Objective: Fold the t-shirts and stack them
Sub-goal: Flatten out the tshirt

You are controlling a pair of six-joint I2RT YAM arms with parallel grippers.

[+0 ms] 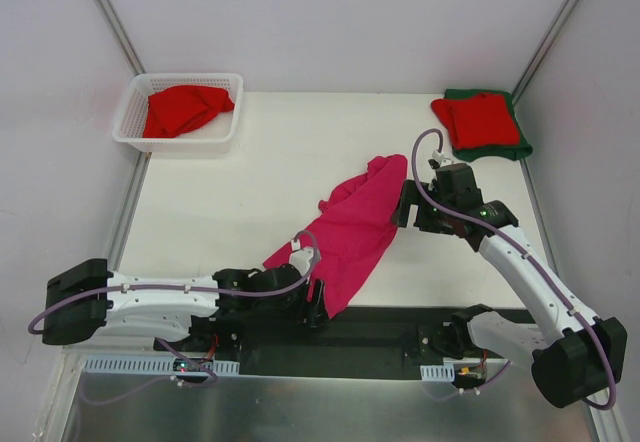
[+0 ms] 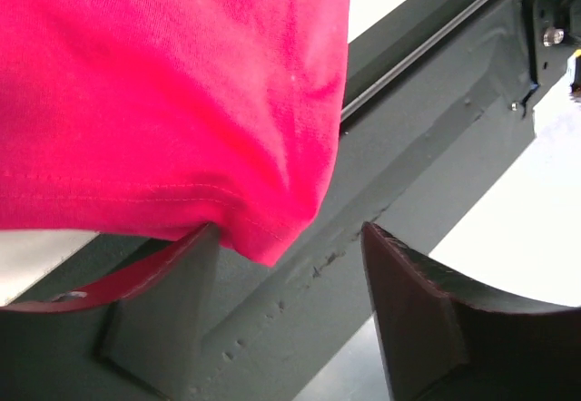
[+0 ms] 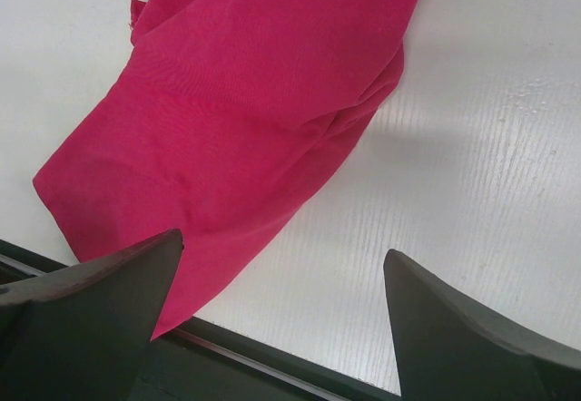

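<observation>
A magenta-pink t-shirt (image 1: 355,227) lies crumpled on a diagonal across the table, and its lower corner (image 2: 272,247) hangs over the front edge. My left gripper (image 1: 318,300) is at that corner. In the left wrist view its jaws (image 2: 289,238) stand open, with the hem brushing the left finger (image 2: 172,283) and nothing pinched. My right gripper (image 1: 403,205) is open beside the shirt's upper end. In the right wrist view it (image 3: 283,251) hovers over the shirt's edge (image 3: 227,147) and bare table. A red t-shirt (image 1: 478,117) lies folded on a dark green one (image 1: 520,149) at the back right.
A white lattice basket (image 1: 135,112) at the back left holds another red t-shirt (image 1: 185,110). A dark rail (image 2: 427,147) runs along the table's front edge under the left gripper. Grey walls close in the table on both sides.
</observation>
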